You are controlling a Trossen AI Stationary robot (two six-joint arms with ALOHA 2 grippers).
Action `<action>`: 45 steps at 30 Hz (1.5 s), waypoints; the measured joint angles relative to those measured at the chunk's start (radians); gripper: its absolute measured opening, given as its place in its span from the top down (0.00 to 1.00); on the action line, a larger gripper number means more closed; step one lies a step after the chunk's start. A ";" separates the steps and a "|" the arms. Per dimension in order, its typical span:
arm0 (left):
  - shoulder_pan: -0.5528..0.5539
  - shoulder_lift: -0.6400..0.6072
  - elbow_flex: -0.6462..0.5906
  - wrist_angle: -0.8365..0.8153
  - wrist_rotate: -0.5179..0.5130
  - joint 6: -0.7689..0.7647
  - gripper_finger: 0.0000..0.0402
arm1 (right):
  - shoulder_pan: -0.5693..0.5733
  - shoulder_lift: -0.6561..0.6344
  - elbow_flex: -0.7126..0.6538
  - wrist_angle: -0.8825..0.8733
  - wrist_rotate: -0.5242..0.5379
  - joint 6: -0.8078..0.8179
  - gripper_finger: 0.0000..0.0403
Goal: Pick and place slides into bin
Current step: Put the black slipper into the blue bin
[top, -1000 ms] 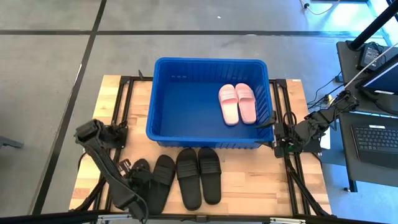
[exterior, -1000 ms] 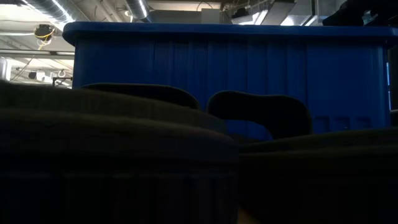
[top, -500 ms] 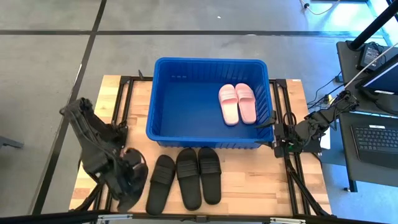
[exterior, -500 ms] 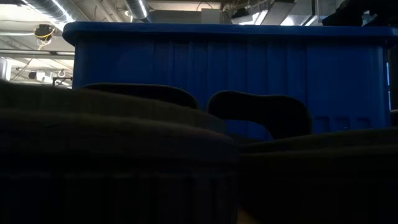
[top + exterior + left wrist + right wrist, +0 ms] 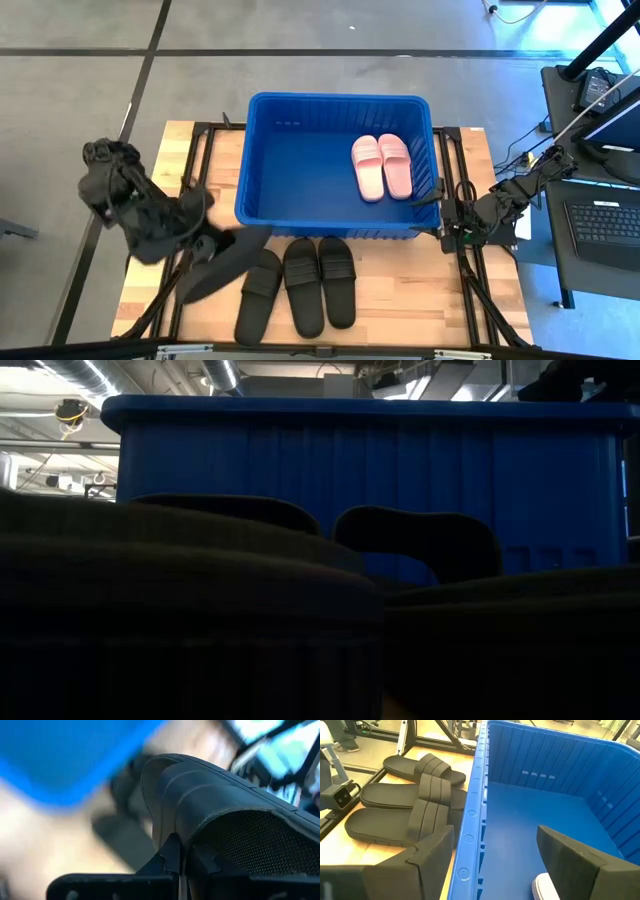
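Observation:
My left gripper (image 5: 205, 250) is shut on a black slide (image 5: 222, 265) above the table's near left, just in front of the blue bin (image 5: 262, 120). Three black slides (image 5: 303, 285) lie soles down side by side on the table in front of the bin; they also show in the right wrist view (image 5: 400, 802). Two pale pink slides (image 5: 380, 165) lie in the bin's right half. My right gripper (image 5: 502, 865) is open and empty over the bin's right rim (image 5: 472, 815). My left gripper pinches the black slide by the edge of its wide strap (image 5: 172, 827) between its two fingers (image 5: 171, 854). The slide is lifted clear of the table and hangs tilted, slanting from the near left toward the bin.
The bin takes up the table's far middle. Black frame rails (image 5: 200, 170) run along the table on both sides of the bin. A desk with a keyboard (image 5: 605, 222) stands beyond the table's right edge. In the low view the black slides (image 5: 190, 620) fill the foreground.
My left gripper has risen from the table's near-left corner and gone toward the bin. It has carried the leftmost black slide up with it. That slide lay flat beside the others and now hangs clear, turned slantwise. The other three slides have stayed.

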State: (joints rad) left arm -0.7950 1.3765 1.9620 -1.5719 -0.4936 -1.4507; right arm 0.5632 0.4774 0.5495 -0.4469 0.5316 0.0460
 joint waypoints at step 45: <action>1.047 0.724 0.051 0.017 -0.368 1.368 0.99 | 0.000 0.000 0.000 0.145 0.001 0.030 0.29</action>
State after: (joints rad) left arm 0.2517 2.1010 2.0125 -1.5549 -0.8618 -0.0829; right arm 0.5632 0.4774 0.5495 -0.3019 0.5329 0.0763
